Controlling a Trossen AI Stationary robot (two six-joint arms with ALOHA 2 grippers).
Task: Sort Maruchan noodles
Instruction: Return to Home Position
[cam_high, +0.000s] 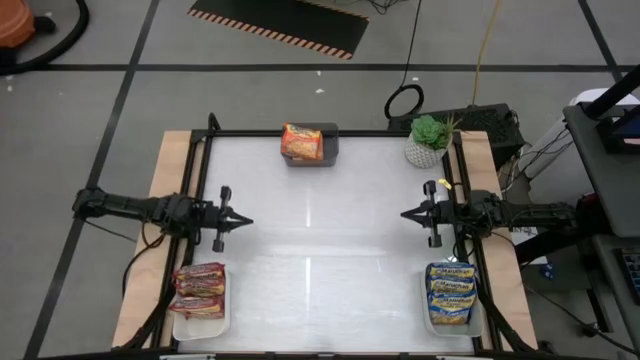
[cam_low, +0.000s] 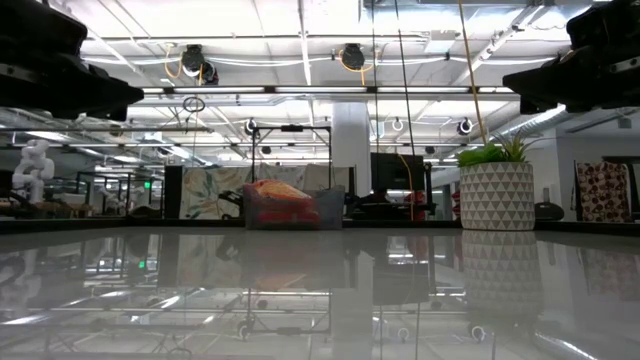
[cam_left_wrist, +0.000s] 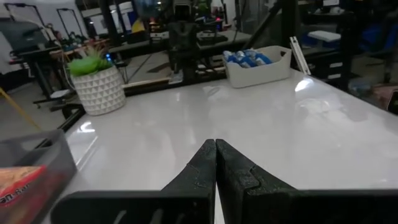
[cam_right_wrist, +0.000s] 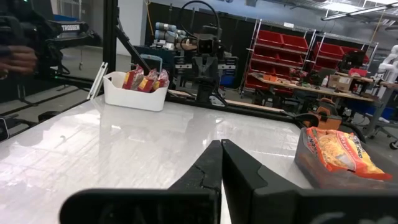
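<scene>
White table (cam_high: 320, 230): grey bin (cam_high: 331, 145), potted plant (cam_high: 428, 142), left tray (cam_high: 200, 327), right tray (cam_high: 452, 329).

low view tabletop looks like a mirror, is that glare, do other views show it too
Low view: reflection, not washout; the glossy table mirrors ceiling lights, the gray bin and the planter. High view: a pale glare streak down the table's middle. Left wrist view: bright patches by the planter and the white tray. Right wrist view: soft streaks past the shut right pincer.

Robotics lab on an open industrial floor.
Framed white tabletop (cam_high: 320, 230); hazard-striped floor mat (cam_high: 280, 25); racks of red storage bins (cam_right_wrist: 280, 53); cluttered workbench (cam_right_wrist: 305, 84); exposed ceiling (cam_low: 300, 45) with strip lights; trailing cables (cam_high: 412, 40).
</scene>
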